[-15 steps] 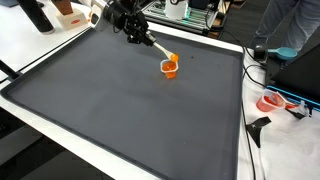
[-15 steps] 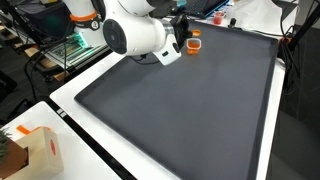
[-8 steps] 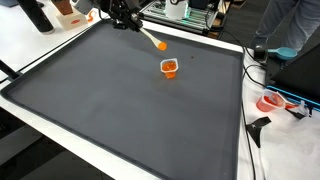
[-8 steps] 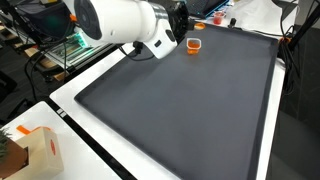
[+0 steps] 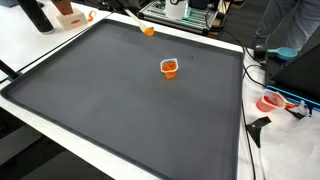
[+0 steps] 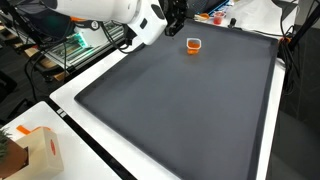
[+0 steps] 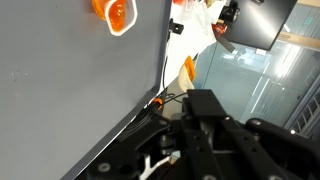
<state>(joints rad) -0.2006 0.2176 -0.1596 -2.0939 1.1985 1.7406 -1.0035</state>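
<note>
A small orange cup (image 5: 170, 67) stands on the dark mat (image 5: 120, 100); it also shows in the other exterior view (image 6: 193, 44) and at the top of the wrist view (image 7: 115, 14). A pale stick with an orange tip (image 5: 147, 30) hangs in the air beyond the cup, its handle running up out of the frame. My gripper (image 6: 174, 18) is high over the mat's far edge, shut on that stick. In the wrist view the gripper (image 7: 198, 96) is a dark mass at the bottom, with a pale and orange piece (image 7: 188, 68) just past it.
A white table border (image 5: 60, 40) surrounds the mat. A cardboard box (image 6: 35, 150) sits at a near corner. A person (image 5: 285, 25), cables (image 5: 262, 55) and a red and white item (image 5: 272, 101) are beside the mat. Shelves of equipment (image 5: 190, 12) stand behind.
The gripper has carried the orange-tipped stick up and away from the cup, toward the mat's far edge, and has left the top of one exterior view. The cup has stayed put.
</note>
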